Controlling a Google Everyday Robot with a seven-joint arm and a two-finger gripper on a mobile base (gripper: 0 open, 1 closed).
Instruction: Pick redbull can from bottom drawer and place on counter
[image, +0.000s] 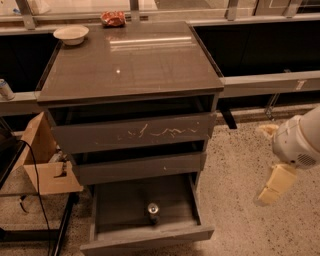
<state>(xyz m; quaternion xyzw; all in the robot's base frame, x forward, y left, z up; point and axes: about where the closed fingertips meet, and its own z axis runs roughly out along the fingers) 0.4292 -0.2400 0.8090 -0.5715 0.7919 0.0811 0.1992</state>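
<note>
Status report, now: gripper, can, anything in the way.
Gripper low, right of the cabinet, clear of the drawers. Redbull can upright in the open bottom drawer, untouched. Nothing covers the can from above.

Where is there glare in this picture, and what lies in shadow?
Camera view: bright streaks of glare lie on the counter near its back edge; the bottom drawer is dim, yet the redbull can glints on top; the tool hangs at right.
</note>
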